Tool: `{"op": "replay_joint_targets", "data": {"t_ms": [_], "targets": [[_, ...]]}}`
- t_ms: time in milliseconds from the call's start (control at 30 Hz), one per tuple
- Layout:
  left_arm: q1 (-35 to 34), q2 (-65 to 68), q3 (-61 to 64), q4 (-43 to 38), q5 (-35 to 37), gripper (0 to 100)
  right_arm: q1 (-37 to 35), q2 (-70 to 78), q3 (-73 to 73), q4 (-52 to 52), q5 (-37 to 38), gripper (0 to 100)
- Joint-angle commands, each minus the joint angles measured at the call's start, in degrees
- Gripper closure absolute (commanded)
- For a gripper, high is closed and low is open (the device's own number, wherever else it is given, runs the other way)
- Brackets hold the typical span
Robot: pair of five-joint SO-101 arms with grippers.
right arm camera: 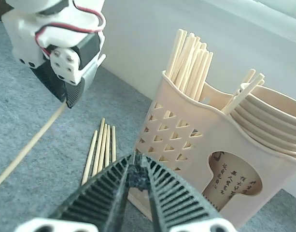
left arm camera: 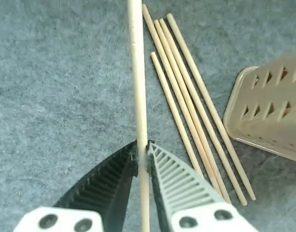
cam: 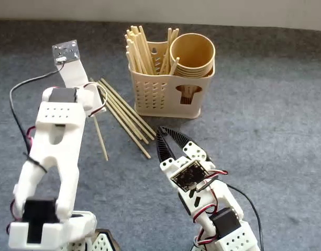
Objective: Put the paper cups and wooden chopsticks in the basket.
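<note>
- We see the left gripper pinching a single pale wooden chopstick between its black and grey toothed fingers; the stick runs out well past the fingertips.
- From the right wrist view, that chopstick slants down from the left gripper toward the grey carpet-like table cover. We cannot tell whether its far tip touches the cover.
- Several loose wooden chopsticks lie flat in a close, nearly parallel bundle on the cover, between the left arm and the beige perforated plastic basket, with their far ends near the left gripper.
- The basket stands upright. One compartment holds a stack of tan paper cups, and the other holds a bunch of upright wooden chopsticks.
- A couple of sticks lean against the cups' rim.
- The right gripper has its black toothed fingers pressed together with nothing between them. It hangs near the front of the basket, apart from it.
- In the high view the right gripper points toward the near end of the loose bundle.
</note>
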Motion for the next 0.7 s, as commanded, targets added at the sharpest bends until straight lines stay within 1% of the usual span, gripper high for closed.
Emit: {"op": "replay_joint_targets", "data": {"t_ms": [0, 200, 433, 533, 667], "targets": [[0.40, -10.07, 2.95, -3.69, 0.26, 100, 0.31, -0.57, 5.58, 0.22, 0.53, 99.2], [0.66, -18.24, 3.38, -4.22, 0.26, 100, 0.31, -0.57, 5.58, 0.22, 0.44, 99.2], [5.76, -26.42, 2.95, -4.22, 0.26, 100, 0.31, -0.57, 5.58, 0.22, 0.44, 99.2], [7.78, -30.11, 2.95, -5.89, -0.09, 100, 0.31, -0.57, 5.58, 0.22, 0.44, 99.2], [10.42, -33.89, 2.95, -8.44, -5.19, 100, 0.31, -0.57, 5.58, 0.22, 0.35, 99.2]]}}
